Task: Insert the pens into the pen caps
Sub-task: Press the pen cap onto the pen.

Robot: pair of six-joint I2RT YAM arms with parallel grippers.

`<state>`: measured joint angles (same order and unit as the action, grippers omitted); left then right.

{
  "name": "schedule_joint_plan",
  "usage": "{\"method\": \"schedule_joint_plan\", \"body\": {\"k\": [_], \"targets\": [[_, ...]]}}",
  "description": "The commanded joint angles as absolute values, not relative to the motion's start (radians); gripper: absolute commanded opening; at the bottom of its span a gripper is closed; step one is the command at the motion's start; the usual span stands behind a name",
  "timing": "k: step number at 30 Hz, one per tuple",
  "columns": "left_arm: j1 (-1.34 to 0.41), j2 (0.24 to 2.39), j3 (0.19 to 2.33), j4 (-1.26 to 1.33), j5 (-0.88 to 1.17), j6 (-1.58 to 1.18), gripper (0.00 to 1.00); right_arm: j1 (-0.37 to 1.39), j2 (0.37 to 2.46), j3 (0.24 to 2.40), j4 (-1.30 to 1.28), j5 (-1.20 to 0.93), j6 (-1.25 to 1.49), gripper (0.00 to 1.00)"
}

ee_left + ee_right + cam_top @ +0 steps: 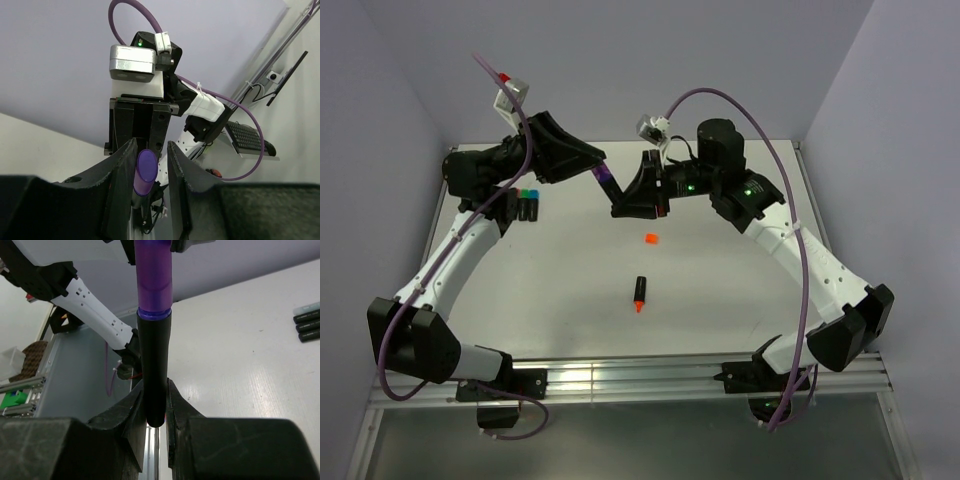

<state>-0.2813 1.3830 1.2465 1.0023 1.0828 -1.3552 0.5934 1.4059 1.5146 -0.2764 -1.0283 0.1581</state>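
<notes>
A purple pen (pixel 604 180) hangs in the air between both grippers, above the back of the table. My right gripper (pixel 156 385) is shut on the bottom of its black barrel (pixel 154 365). Its purple cap (pixel 154 280) sits on the top end of the barrel. In the left wrist view that purple cap (pixel 145 170) stands between the fingers of my left gripper (pixel 151 146), leaning on one finger with a gap to the other. An orange cap (pixel 651 238) and an orange-tipped pen (pixel 640 293) lie apart on the white table.
Three capped pens (pixel 527 205) lie side by side at the back left, also seen in the right wrist view as capped pens (pixel 310 322). The two arms meet close together above the table's far middle. Grey walls stand at the back and left.
</notes>
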Motion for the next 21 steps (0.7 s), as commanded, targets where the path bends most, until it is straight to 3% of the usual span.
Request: {"method": "schedule_joint_plan", "body": {"k": [1, 10, 15, 21], "targets": [[-0.287, 1.373, 1.256, 1.032, 1.074, -1.347, 0.35, 0.604, 1.408, 1.509, -0.233, -1.02, 0.16, 0.0], [-0.307, 1.376, 1.247, 1.014, 1.081, -1.338, 0.2, 0.604, 1.407, 1.523, -0.235, -1.011, 0.163, 0.0], [-0.314, 1.373, 1.201, 1.046, 1.081, -1.364, 0.01, 0.603, 1.41, 1.538, -0.233, -1.009, 0.166, 0.0], [-0.334, 1.365, 1.12, 1.196, 1.12, -1.437, 0.0, 0.591, 1.427, 1.595, -0.232, -1.06, 0.178, 0.0]]}}
